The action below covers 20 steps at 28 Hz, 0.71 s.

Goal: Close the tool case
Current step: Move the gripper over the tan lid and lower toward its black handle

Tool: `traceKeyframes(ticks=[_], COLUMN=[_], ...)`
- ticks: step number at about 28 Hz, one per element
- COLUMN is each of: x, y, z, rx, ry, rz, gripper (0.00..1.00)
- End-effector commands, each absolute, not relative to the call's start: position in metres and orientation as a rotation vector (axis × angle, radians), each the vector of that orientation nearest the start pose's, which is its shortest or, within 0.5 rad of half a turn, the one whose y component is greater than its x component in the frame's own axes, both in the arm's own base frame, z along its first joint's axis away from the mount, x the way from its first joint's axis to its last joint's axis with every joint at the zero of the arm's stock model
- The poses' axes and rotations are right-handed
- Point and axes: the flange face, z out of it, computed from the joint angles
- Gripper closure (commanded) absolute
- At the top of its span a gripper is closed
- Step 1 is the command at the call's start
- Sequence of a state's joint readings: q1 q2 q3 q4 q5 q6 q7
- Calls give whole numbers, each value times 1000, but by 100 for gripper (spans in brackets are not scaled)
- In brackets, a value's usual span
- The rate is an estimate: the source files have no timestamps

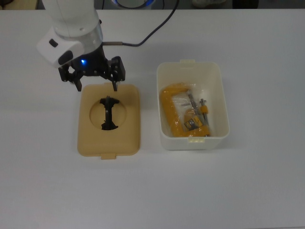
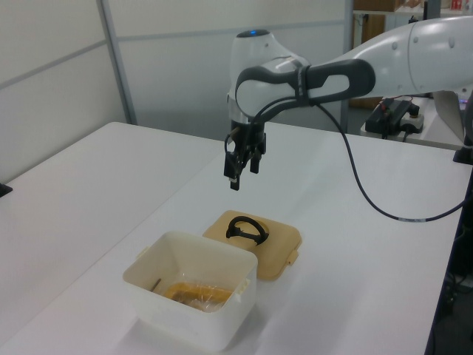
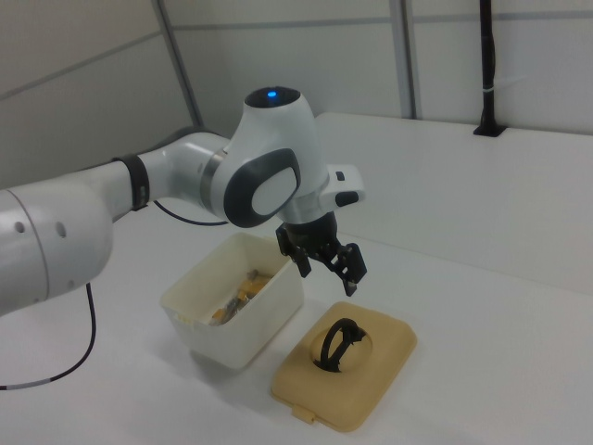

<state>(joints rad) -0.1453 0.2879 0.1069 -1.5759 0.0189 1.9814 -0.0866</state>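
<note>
The white box (image 1: 192, 106) stands open on the white table (image 1: 238, 191), at the top view's right of its tan lid (image 1: 109, 120). The two lie side by side, near each other but apart, with a strip of bare table between them. The lid lies flat with its round hollow facing up, and the black handle (image 1: 108, 113) stands across that hollow. A small tab sticks out from the lid's near edge in the top view.

Inside the box lies a yellow clamp (image 1: 183, 113) with a metal screw, wrapped in clear plastic; it rests on the bottom, toward the box's left wall in the top view.

The gripper (image 1: 96, 87) hangs above the far edge of the lid in the top view, not touching it. Its two black fingers (image 1: 115, 84) are spread wide with nothing between them, tips pointing down. In the left view the gripper (image 2: 242, 170) is clearly up in the air over the far side of the lid (image 2: 257, 242). A black cable (image 1: 147, 32) runs from the arm's wrist toward the far edge of the table.
</note>
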Motion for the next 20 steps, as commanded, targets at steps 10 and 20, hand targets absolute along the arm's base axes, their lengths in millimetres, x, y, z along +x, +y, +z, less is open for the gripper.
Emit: traceKeyframes(ticks=[10, 20], x=[661, 667], y=[-17, -21], z=[441, 401], rx=[-3153, -3190], ry=[-24, -57], rz=[-155, -116], gripper=[1, 5])
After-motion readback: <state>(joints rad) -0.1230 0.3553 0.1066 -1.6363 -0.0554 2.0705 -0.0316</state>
